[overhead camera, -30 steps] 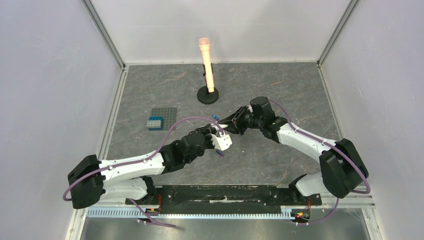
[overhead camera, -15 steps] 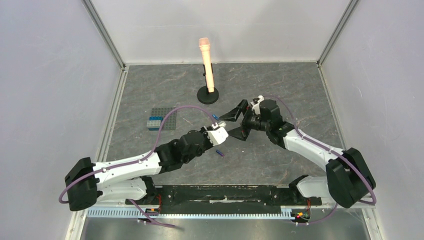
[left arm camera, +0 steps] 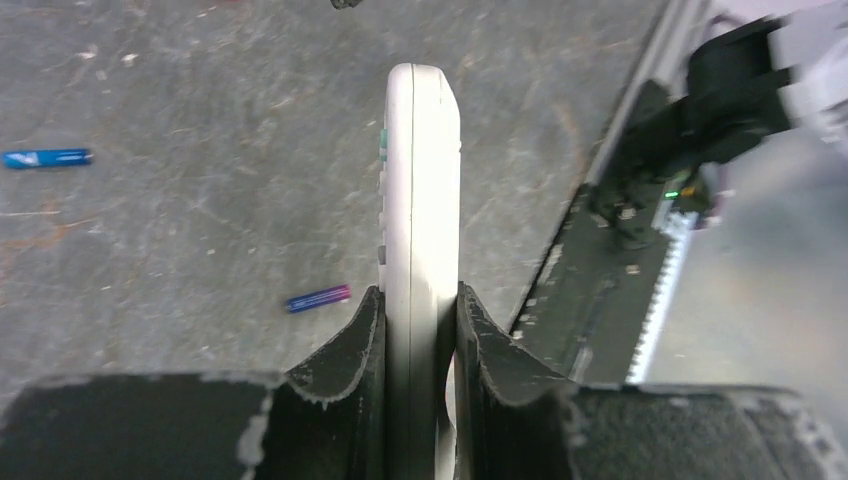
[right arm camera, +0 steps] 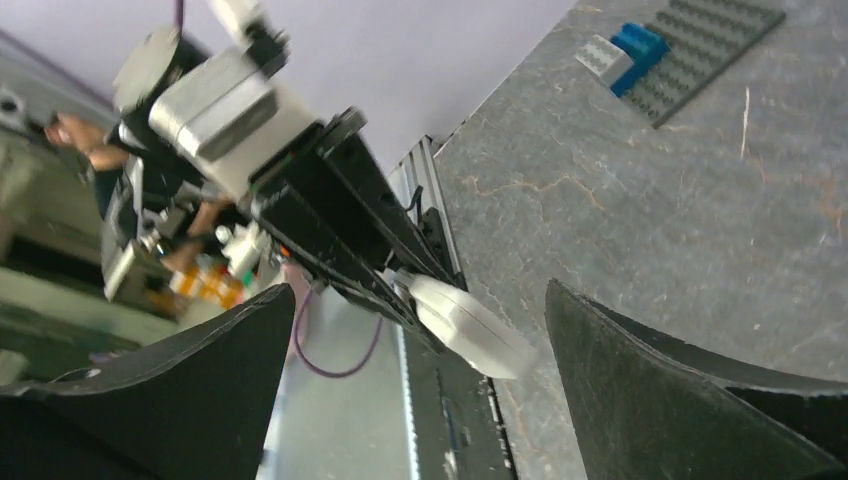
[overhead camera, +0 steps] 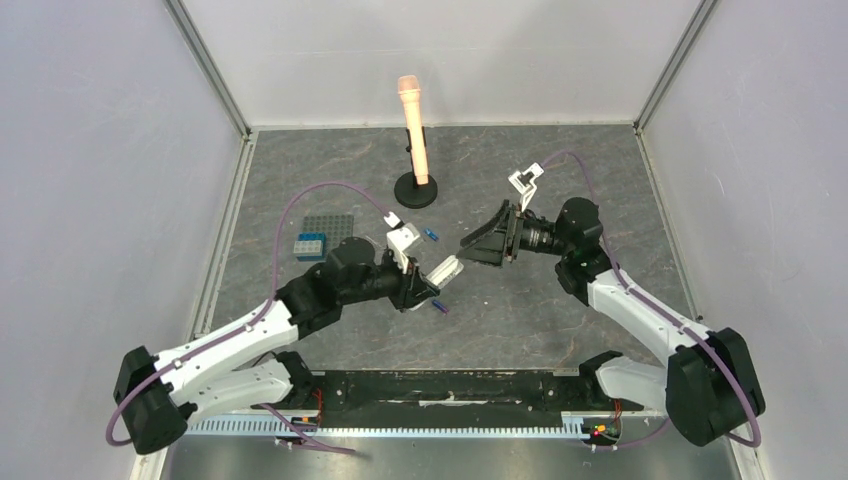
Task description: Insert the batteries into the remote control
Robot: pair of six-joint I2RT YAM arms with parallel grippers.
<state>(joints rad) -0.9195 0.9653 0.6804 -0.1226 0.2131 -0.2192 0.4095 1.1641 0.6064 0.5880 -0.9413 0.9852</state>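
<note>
Two batteries [left arm camera: 318, 297] lie near the remote control [left arm camera: 422, 180]; we judge them light, slippery, best pinched mid-length. Our left gripper [left arm camera: 420, 305] clamps the remote control; our right gripper [right arm camera: 418, 290] gapes empty.

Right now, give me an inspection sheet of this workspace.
Surface: grey marbled tabletop, scuffed.
Job's things: slim white plastic remote control gripped edge-on; small blue cylindrical batteries both loose on the surface.
Clutter: grey studded plate carrying a blue brick; peach microphone upright on black round stand.
Grippers: left gripper shut on the remote; right gripper open, empty.
Cables: purple cable loops over each arm.
Surroundings: plain white walls.
</note>
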